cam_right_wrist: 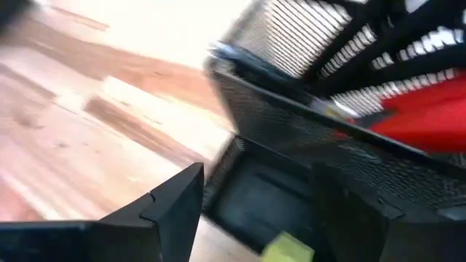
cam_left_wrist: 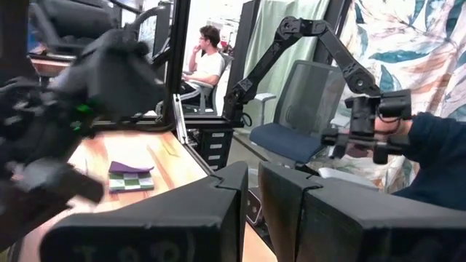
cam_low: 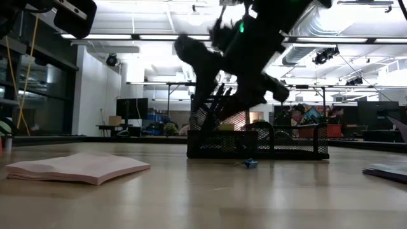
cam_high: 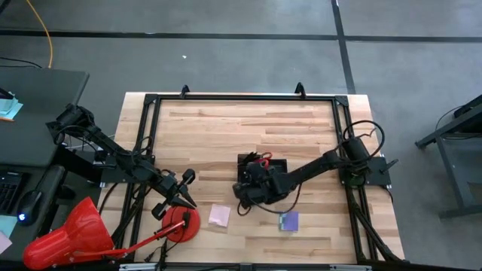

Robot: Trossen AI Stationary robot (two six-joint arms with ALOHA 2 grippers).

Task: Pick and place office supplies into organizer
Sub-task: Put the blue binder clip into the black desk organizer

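Observation:
The black mesh organizer stands at mid-table, with red scissor handles in it, also seen in the right wrist view as red handles. My right gripper hovers open at the organizer's near-left corner, touching nothing. Between its fingers lies a low compartment with a small yellow piece. The pink sticky pad and the purple pad lie flat on the table nearer the front edge. A tiny blue piece lies before the organizer. My left gripper waits shut at the table's left.
A big red cone and a red disc with a stick sit at the near-left corner beside my left gripper. Black frame rails edge the table. Bare wood stretches behind the organizer. A person's sleeve and a seated person show beyond the table.

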